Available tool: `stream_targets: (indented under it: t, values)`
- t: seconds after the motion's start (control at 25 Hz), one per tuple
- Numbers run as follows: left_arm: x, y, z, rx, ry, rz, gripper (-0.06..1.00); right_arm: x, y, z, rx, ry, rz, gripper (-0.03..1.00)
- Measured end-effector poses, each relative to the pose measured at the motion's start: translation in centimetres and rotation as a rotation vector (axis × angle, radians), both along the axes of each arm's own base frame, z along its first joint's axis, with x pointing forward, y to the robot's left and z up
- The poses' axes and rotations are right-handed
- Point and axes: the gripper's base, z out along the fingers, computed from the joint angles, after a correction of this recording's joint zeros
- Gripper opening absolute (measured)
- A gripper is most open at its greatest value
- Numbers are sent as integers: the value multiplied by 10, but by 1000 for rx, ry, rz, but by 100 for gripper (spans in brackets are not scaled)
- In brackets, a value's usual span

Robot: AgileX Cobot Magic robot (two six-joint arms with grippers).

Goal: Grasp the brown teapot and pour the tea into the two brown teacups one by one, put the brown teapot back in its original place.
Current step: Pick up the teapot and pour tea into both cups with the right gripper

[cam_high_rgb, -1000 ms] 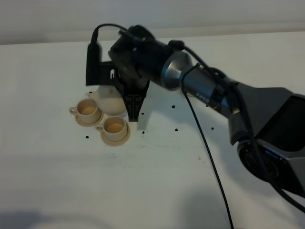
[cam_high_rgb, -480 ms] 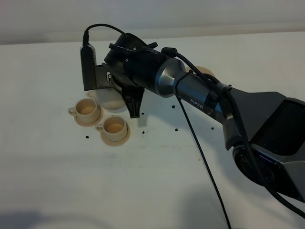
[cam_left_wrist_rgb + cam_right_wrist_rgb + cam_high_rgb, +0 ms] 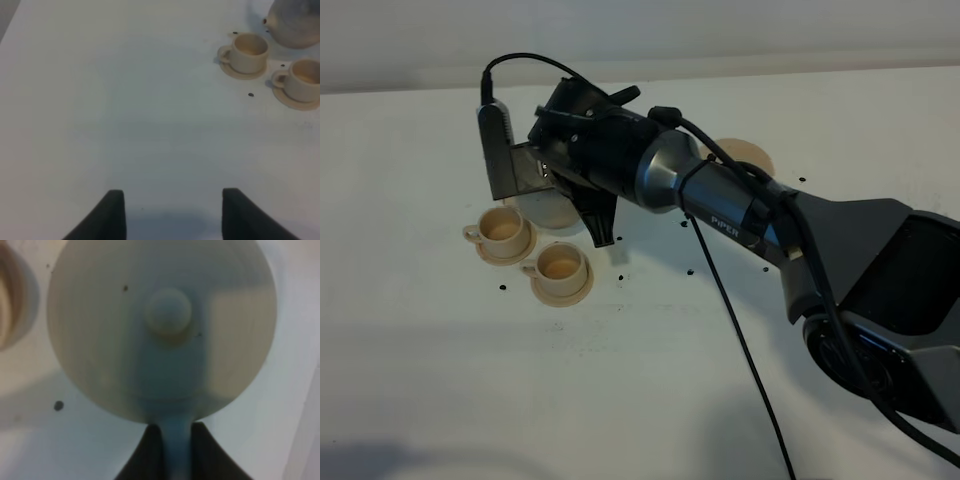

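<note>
On a white table (image 3: pixel 470 380), the right tool (image 3: pixel 175 450), clamped on the brown teapot (image 3: pixel 165 330), could topple the nearby teacups (image 3: pixel 560 263) if it swings low.

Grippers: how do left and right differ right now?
Left gripper is open with nothing between its jaws; right gripper is shut on the loop handle of the brown teapot. Left gripper hangs over bare table, apart from the two brown teacups; right gripper is at the teapot, close beside them. Both are dark.
</note>
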Motion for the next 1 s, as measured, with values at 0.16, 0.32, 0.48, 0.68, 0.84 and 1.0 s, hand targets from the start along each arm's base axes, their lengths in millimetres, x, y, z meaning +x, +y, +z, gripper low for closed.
stream_targets:
  t: [0.16, 0.32, 0.48, 0.68, 0.84, 1.0]
  values:
    - [0, 0, 0, 0, 0, 0, 42, -2, 3, 1, -9, -12, 12, 9]
    - [0, 0, 0, 0, 0, 0, 42, -2, 3, 1, -18, -20, 18, 9]
    - [0, 0, 0, 0, 0, 0, 42, -2, 2, 1, -22, -22, 21, 9]
    - [0, 0, 0, 0, 0, 0, 42, -6, 6, 3, -57, -59, 46, 9]
    - [0, 0, 0, 0, 0, 0, 42, -9, 10, 3, -77, -78, 67, 9]
    - [0, 0, 0, 0, 0, 0, 42, -8, 13, -12, -133, -100, 86, 9]
